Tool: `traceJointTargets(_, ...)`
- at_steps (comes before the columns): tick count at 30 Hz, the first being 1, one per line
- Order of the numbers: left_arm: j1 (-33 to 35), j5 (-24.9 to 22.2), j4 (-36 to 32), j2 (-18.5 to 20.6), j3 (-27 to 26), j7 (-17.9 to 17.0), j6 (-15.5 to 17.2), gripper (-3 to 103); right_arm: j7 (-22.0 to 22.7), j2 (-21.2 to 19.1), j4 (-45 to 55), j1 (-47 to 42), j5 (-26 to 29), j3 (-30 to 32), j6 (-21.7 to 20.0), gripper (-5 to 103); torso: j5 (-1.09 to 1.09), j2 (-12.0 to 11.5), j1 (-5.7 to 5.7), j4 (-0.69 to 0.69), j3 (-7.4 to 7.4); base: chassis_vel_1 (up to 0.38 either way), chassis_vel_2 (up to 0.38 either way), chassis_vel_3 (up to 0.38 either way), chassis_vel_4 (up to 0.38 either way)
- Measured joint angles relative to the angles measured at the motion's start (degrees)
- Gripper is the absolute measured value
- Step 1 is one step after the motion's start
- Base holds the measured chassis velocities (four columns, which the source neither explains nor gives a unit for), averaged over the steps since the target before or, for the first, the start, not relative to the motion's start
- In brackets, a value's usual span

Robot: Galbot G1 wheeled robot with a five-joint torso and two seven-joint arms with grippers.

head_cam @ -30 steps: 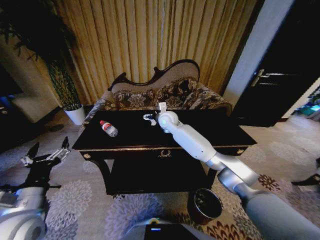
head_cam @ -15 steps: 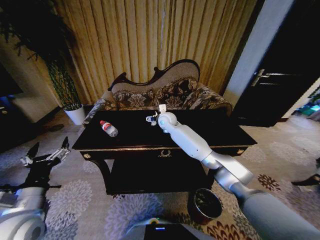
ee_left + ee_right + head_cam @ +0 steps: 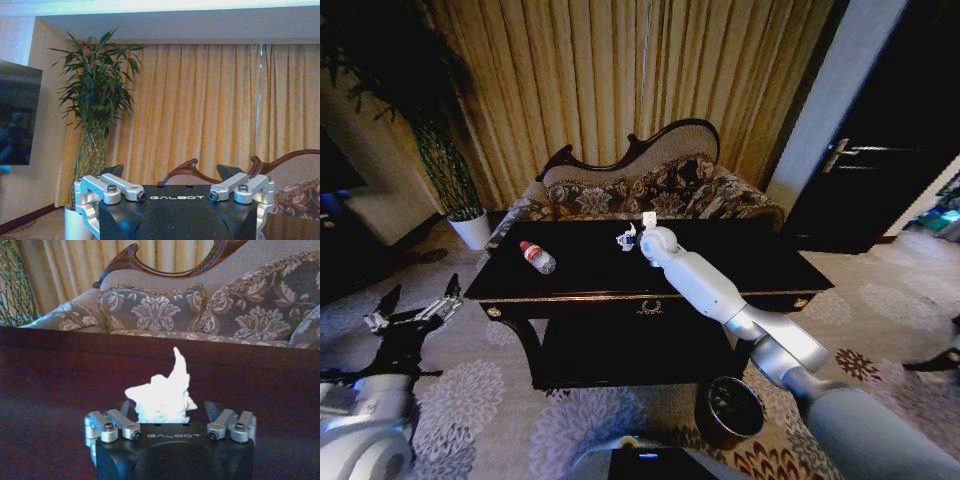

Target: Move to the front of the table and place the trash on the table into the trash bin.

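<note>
A crumpled white tissue (image 3: 161,395) lies on the dark glossy table (image 3: 740,262) near its far edge. My right gripper (image 3: 167,408) is open, with one finger on each side of the tissue and low over the tabletop; the head view shows it (image 3: 631,238) at the end of the arm stretched across the table. A clear bottle (image 3: 536,257) with a red cap lies on the table's left part. The round reddish-brown trash bin (image 3: 732,410) stands on the carpet in front of the table's right side. My left gripper (image 3: 412,318) hangs open and empty to the left of the table.
A carved floral sofa (image 3: 650,185) stands right behind the table, before gold curtains. A tall plant in a white pot (image 3: 472,228) is at the back left. A dark door (image 3: 880,150) is at the right. Patterned carpet surrounds the table.
My right wrist has edged slightly to the right over the table's far side, staying at the tissue. The left arm, bottle and bin have not moved.
</note>
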Motion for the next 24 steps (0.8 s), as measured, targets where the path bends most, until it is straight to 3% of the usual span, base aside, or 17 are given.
traceJointTargets(2,0.1,0.0,0.0,-0.2,0.0,0.1,-0.5,100,-0.4,0.0,0.2,-0.4,-0.3,-0.1,0.0,76,0.0,0.0,0.0,0.0,0.0,0.0,0.0,0.0,0.0)
traceJointTargets(5,0.2,0.0,0.0,-0.2,-0.1,0.3,-0.7,100,-0.5,0.0,0.2,-0.5,-0.4,0.0,0.0,71,0.0,0.0,0.0,0.0,0.0,0.0,0.0,0.0,0.0)
traceJointTargets(6,0.3,0.0,0.0,-0.2,-0.2,0.6,-0.9,100,-0.5,0.0,0.2,-0.5,-0.6,0.1,0.0,60,0.0,0.0,0.0,0.0,0.0,0.0,0.0,0.0,0.0)
traceJointTargets(9,0.3,0.0,0.0,-0.2,-0.3,0.8,-1.0,100,-0.6,0.0,0.1,-0.5,-0.9,0.1,0.0,54,0.0,0.0,0.0,0.0,0.0,0.0,0.0,0.0,0.0)
traceJointTargets(12,0.2,-0.1,0.0,-0.1,-0.1,0.9,-1.0,100,-0.6,-0.2,0.0,-0.5,-1.3,0.1,0.1,38,0.0,0.0,0.0,0.0,0.0,0.0,0.0,0.0,0.0)
traceJointTargets(16,0.1,-0.1,0.0,-0.1,0.0,0.9,-1.0,100,-0.6,-0.4,0.0,-0.6,-1.6,0.1,0.2,27,0.0,0.0,0.0,0.0,0.0,0.0,0.0,0.0,0.0)
traceJointTargets(18,0.1,-0.1,0.0,-0.1,0.1,0.9,-1.0,100,-0.7,-0.4,0.0,-0.6,-1.9,0.1,0.3,16,0.0,0.0,0.0,0.0,0.0,0.0,0.0,0.0,0.0)
traceJointTargets(24,0.2,-0.2,0.0,-0.2,-0.2,0.9,-1.1,100,-0.8,-0.4,-0.1,-0.6,-2.3,-0.2,0.3,1,0.0,0.0,0.0,0.0,0.0,0.0,0.0,0.0,0.0)
